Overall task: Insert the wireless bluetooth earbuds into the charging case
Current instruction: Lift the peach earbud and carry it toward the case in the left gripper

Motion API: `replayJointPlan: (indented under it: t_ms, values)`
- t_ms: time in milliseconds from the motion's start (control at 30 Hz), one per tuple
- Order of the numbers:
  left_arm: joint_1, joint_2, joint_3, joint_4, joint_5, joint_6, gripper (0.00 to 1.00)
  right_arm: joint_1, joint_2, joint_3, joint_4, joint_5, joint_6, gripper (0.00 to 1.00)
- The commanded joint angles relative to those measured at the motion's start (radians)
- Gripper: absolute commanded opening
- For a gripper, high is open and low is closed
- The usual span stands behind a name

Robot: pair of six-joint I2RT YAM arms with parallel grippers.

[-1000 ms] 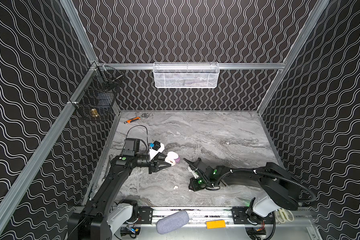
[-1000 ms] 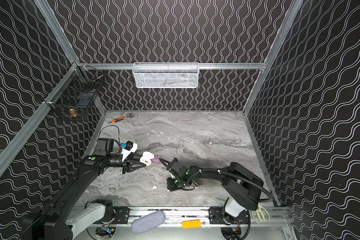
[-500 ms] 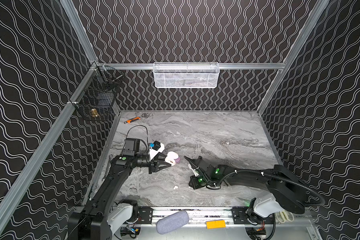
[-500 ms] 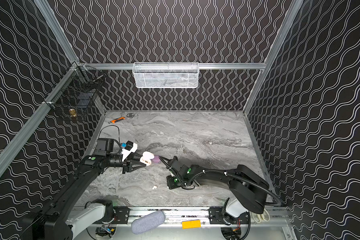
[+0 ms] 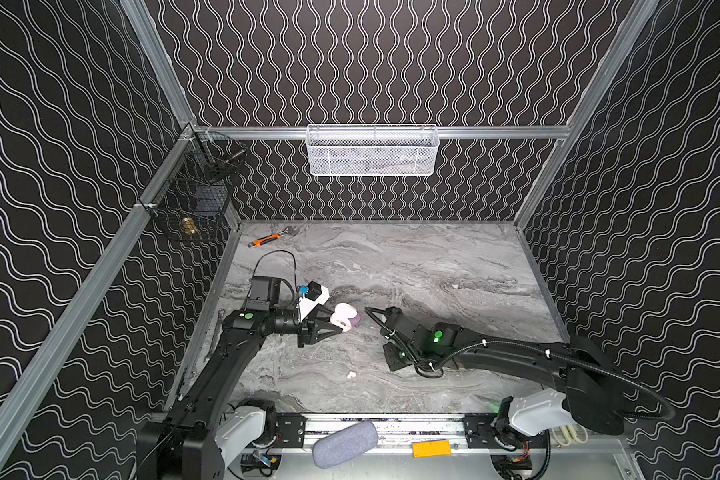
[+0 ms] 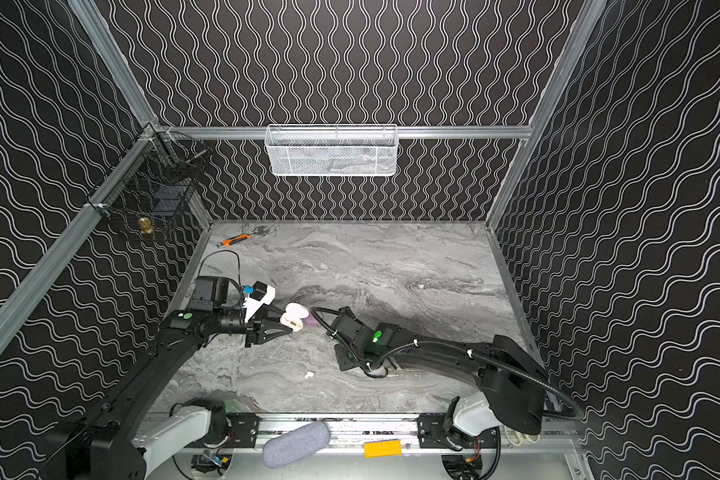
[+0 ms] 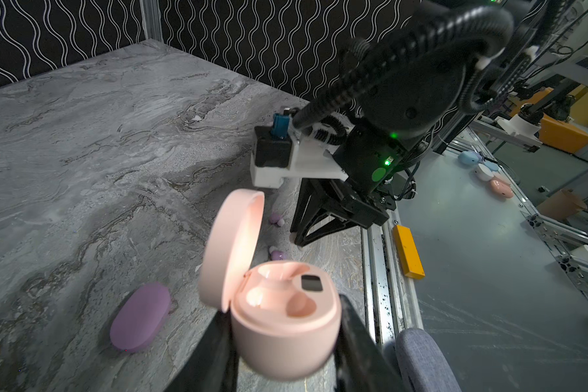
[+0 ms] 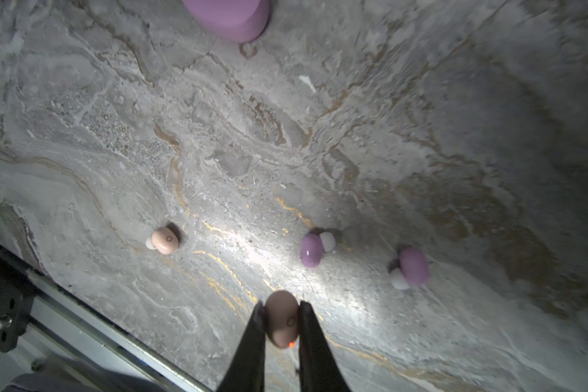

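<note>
Both sockets [image 7: 299, 305] sit empty in the open pale-pink plastic pebble charging case [image 7: 286, 325] that the left gripper [image 7: 282, 349] clamps, while, apart from it, the right gripper [image 8: 280, 317] pinches one tiny pale-pink earbud [image 8: 280, 325].

Both top views look down from high at the front over the whole table [image 5: 433, 257]. The left wrist camera sits close behind the pink case [image 7: 282, 322], the right one close above a pale earbud [image 8: 281, 319]; both catch the purple case [image 7: 140, 317].
</note>
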Motion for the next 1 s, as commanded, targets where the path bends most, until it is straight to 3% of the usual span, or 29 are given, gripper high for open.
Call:
replayJointPlan:
  t_ms: [0,533,733,967]
  values:
    - [0.003,0.009,0.003,0.019,0.024,-0.003,0.04,0.011,-0.028,0.035,-0.084,0.137,0.021,0.18]
    - [0.002,0.012,0.003,0.018,0.025,-0.005,0.04,0.134,0.027,0.416,-0.359,0.447,0.004,0.18]
    - [0.002,0.008,0.004,0.018,0.026,-0.006,0.04,0.172,0.062,0.515,-0.337,0.477,-0.041,0.18]
    - [0.003,0.002,0.004,0.019,0.027,-0.009,0.04,0.195,0.079,0.555,-0.251,0.407,-0.094,0.18]
